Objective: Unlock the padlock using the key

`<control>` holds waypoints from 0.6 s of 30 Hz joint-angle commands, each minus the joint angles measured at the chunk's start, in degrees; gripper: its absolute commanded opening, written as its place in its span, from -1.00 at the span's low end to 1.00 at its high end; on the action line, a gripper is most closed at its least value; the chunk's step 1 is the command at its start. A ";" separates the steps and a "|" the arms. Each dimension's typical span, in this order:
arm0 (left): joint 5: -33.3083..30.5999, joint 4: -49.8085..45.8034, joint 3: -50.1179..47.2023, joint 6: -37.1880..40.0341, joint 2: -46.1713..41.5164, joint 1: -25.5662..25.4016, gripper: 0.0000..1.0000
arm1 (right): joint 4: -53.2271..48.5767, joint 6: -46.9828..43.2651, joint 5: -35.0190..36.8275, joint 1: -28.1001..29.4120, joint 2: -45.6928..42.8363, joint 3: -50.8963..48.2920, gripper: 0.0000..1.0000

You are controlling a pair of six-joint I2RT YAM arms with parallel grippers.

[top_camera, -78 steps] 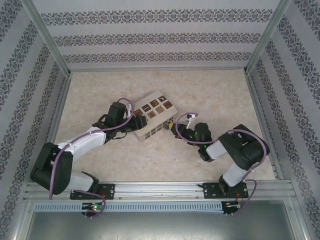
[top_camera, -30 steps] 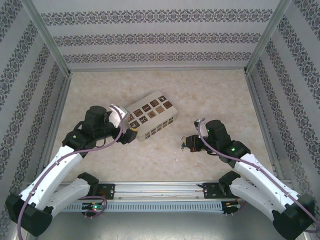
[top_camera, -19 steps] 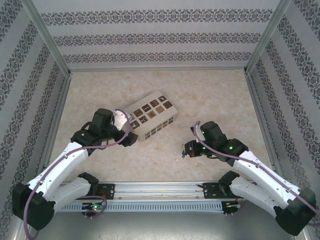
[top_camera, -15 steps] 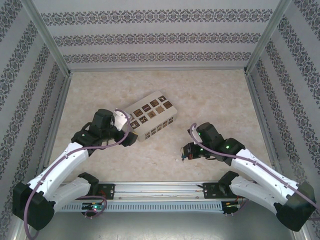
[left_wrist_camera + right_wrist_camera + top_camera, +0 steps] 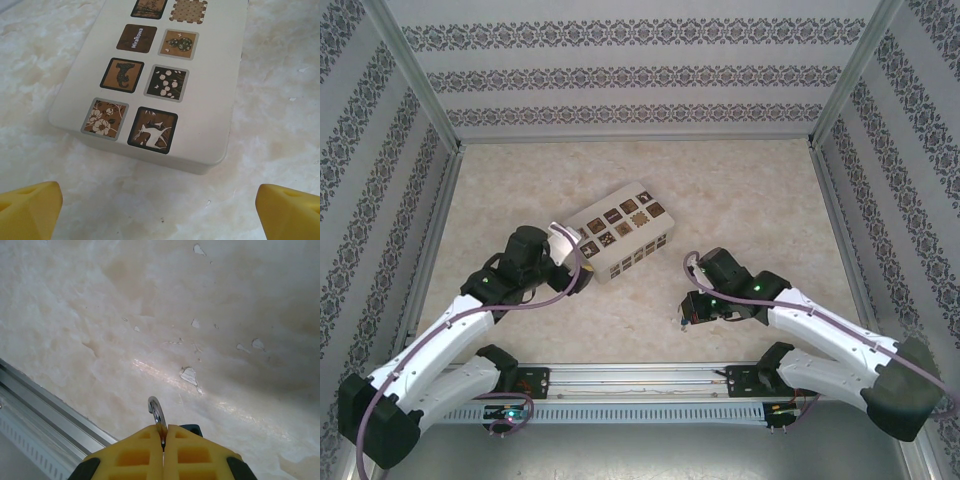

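From above, the cream box (image 5: 620, 232) lies in the middle of the table (image 5: 750, 190). The left gripper (image 5: 582, 272) sits at its 7 o'clock end. The right gripper (image 5: 686, 312) is well apart, at the box's 4 o'clock.

On the left wrist, the yellow fingers (image 5: 27, 210) stand wide apart, with the box at 12 o'clock.

On the right wrist, the jaws squeeze the padlock (image 5: 156, 415). Its silver loop pokes out at 12 o'clock.

Light is bright, soft and even, falling from above. Just ahead of the right gripper (image 5: 163, 432), a pale glare streak crosses the table (image 5: 225, 315), which dims farther off to the claw's right. At either side of the left gripper (image 5: 160, 212) the yellow fingertips (image 5: 27, 210) are blurred. The cream box (image 5: 200, 100) beyond them is sharp, with a faint shadow along its near edge.
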 commanded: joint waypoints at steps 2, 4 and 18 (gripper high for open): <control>-4.84 1.23 -0.53 2.47 -0.65 -1.83 0.99 | 2.24 -0.04 -0.60 0.67 2.32 -1.32 -1.00; -5.01 1.41 -0.75 2.63 -1.03 -1.92 0.99 | 3.44 -0.15 -1.28 0.59 3.86 -1.77 -1.00; -5.99 1.32 -1.01 3.45 -0.86 -2.76 0.99 | 9.83 -1.32 -4.95 -1.69 13.07 -3.16 -1.00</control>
